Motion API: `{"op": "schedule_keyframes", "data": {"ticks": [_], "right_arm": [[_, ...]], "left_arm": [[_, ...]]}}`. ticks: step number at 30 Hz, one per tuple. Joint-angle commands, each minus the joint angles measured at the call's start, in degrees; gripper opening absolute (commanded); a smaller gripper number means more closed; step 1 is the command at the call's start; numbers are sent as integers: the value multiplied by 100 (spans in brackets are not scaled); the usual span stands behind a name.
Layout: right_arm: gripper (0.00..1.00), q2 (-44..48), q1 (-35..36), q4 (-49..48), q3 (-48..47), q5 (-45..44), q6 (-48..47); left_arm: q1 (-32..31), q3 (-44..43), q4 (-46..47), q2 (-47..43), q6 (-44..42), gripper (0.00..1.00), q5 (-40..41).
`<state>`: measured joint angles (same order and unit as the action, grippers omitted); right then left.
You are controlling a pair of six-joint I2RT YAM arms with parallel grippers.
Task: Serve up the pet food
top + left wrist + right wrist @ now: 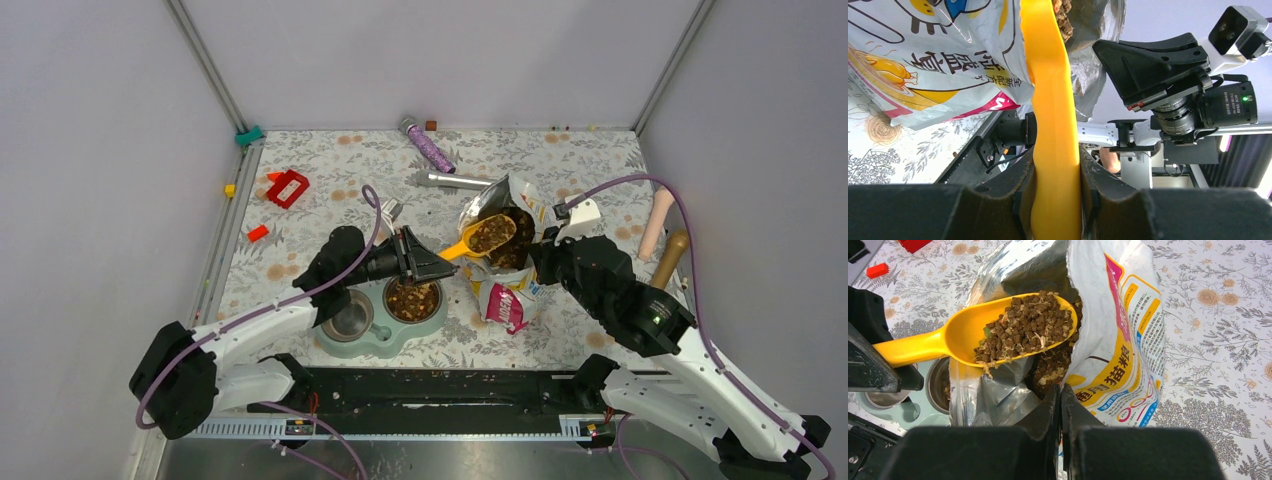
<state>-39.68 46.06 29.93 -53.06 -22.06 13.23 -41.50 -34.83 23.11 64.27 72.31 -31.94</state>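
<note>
The pet food (1025, 330), brown kibble, fills the orange scoop (963, 337) held over the open mouth of the cartoon-cat foil bag (1118, 360); more kibble lies inside the bag and in the right steel bowl (412, 298) of the pale green feeder (345, 347). My left gripper (1056, 172) is shut on the scoop's handle (1053, 115), level above the table (440, 252). My right gripper (1060, 400) is shut on the bag's rim, holding it open (548, 248). The scoop of kibble (490, 234) is at the bag's mouth.
A red block (288, 187), a small red piece (257, 233), a purple tube (428, 145) and a metal cylinder (455, 181) lie at the back. Two wooden pegs (662, 240) lie at the right edge. The feeder's left bowl (348, 316) has no kibble.
</note>
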Motion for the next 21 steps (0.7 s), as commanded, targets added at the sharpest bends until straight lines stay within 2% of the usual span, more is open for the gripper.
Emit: {"op": "schedule_keyframes", "data": {"ticks": [1,10,15,21], "right_arm": [[0,134,42,-431,-87,42,-40],[0,250,42,-430,-73,0,-10],[0,140,48,-429,-91,23,-26],[0,150,43,-432,-91,-119,-74]], "left_arm": [[76,188,1565,100,527,0,-325],[87,663,1800,-433,550,0,3],[72,939,2617,-207,762,0,134],[118,1071,3832,362,1275,0,-269]]}}
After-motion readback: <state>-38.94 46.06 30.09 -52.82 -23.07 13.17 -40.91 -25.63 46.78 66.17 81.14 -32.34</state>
